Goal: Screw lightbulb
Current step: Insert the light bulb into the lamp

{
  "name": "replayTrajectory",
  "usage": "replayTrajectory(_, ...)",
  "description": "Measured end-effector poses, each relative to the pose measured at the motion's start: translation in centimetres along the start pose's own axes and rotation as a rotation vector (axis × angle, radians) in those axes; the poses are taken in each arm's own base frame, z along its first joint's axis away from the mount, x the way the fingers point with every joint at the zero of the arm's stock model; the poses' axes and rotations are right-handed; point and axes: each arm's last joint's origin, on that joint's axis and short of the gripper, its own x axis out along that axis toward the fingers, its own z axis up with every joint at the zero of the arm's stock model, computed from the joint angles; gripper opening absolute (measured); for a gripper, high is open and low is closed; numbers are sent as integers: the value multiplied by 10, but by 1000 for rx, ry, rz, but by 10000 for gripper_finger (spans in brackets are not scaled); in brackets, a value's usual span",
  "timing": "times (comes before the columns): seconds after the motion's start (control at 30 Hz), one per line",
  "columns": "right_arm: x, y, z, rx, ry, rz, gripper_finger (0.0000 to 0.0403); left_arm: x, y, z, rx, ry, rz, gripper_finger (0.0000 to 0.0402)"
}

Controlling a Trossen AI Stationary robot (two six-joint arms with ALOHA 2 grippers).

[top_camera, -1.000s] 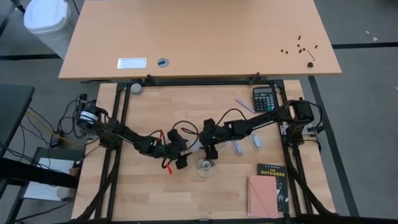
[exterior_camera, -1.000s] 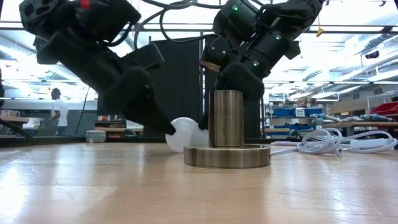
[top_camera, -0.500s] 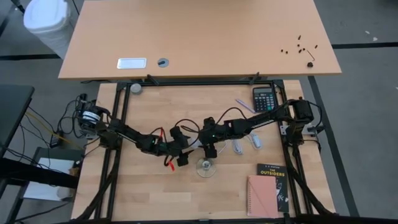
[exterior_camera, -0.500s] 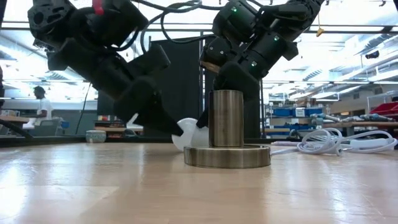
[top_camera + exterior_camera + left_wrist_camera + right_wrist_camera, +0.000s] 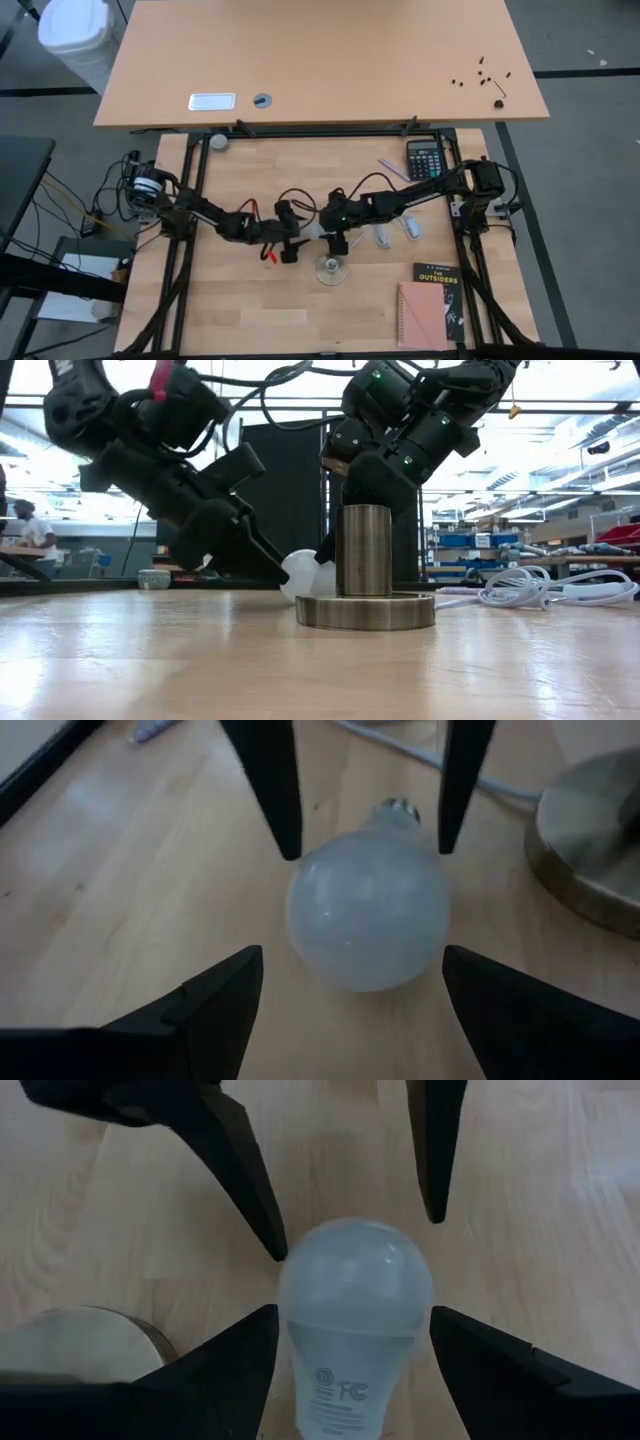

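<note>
Pale wooden desk (image 5: 320,60) beyond grey floor (image 5: 590,200).

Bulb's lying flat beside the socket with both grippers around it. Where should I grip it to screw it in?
Grip the lightbulb across its round glass globe, coming from the dome end as the left gripper does, open around it. That leaves the grey screw base free to enter the socket.

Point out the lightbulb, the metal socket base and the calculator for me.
lightbulb (image 5: 367,910): left wrist view, middle of the white globe.
socket base (image 5: 365,610): low view, front edge of the flat round disc.
calculator (image 5: 424,160): high view, centre of the dark body.
</note>
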Motion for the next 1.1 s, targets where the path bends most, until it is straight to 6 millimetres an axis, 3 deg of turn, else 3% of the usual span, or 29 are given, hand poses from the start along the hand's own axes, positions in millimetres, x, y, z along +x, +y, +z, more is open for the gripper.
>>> replayTrajectory(0.57, 0, 0, 1, 50, -10, 0, 270, -3, 2, -2, -28, -59, -16, 315)
replayTrajectory(0.77, 0, -1, -1, 71, 8, -2, 270, -3, 2, -4, -120, -38, -36, 315)
replayTrajectory(1.1, -2, 9, -13, 79, 134, 3, 270, -3, 1, -6, -175, -19, -77, 315)
